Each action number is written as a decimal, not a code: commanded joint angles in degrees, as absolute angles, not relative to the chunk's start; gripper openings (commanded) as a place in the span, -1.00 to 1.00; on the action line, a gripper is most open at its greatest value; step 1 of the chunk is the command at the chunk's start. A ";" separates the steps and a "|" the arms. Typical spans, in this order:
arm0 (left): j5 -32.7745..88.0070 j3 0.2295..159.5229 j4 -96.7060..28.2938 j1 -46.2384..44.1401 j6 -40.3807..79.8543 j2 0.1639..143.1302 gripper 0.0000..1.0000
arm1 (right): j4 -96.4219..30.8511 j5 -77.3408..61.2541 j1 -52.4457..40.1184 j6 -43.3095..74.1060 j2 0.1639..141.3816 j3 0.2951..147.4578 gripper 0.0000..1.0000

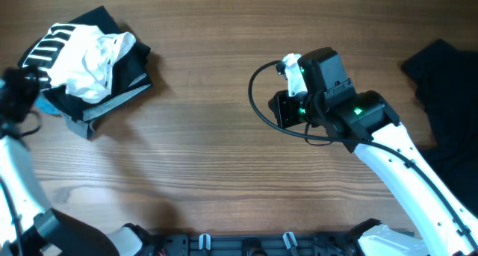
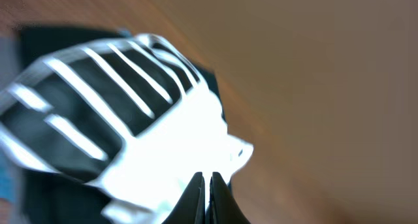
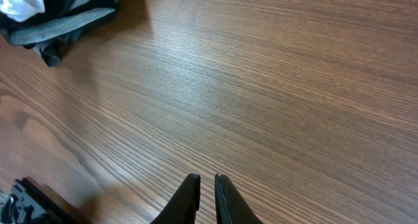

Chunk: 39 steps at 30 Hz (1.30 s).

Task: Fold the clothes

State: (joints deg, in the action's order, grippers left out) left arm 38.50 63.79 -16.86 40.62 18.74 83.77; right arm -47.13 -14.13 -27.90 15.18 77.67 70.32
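The clothes lie in a crumpled pile at the table's far left. A white T-shirt [image 1: 93,58] with a black striped print [image 1: 48,47] sits on top of dark and grey garments [image 1: 112,99]. In the blurred left wrist view the T-shirt [image 2: 163,139] fills the left half, and my left gripper [image 2: 206,178] hovers over its white part, shut, with nothing visible between the jaws. A loose black garment [image 1: 441,84] lies at the right edge. My right gripper [image 3: 207,179] is shut over bare wood near the table's middle, far from both piles.
The wooden table [image 1: 202,159] stretches between the two piles. My right arm [image 1: 388,144] reaches in from the lower right, with a cable loop [image 1: 258,99] beside its wrist. My left arm [image 1: 15,159] stands along the left edge.
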 commanded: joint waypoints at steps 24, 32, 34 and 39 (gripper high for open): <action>27.86 79.66 -47.66 24.73 -0.27 72.97 0.05 | -47.22 -2.20 -27.68 15.22 68.29 72.79 -0.74; 27.11 80.97 -61.23 23.73 -3.88 52.12 1.00 | -46.81 3.49 -27.66 10.70 53.87 75.55 0.11; 27.11 80.95 -64.99 23.73 -3.86 48.58 1.00 | -47.22 3.46 -27.66 10.07 49.98 75.53 0.69; 27.18 80.97 -69.34 23.73 -3.86 43.99 1.00 | -47.29 3.14 -27.66 11.09 44.03 75.53 0.99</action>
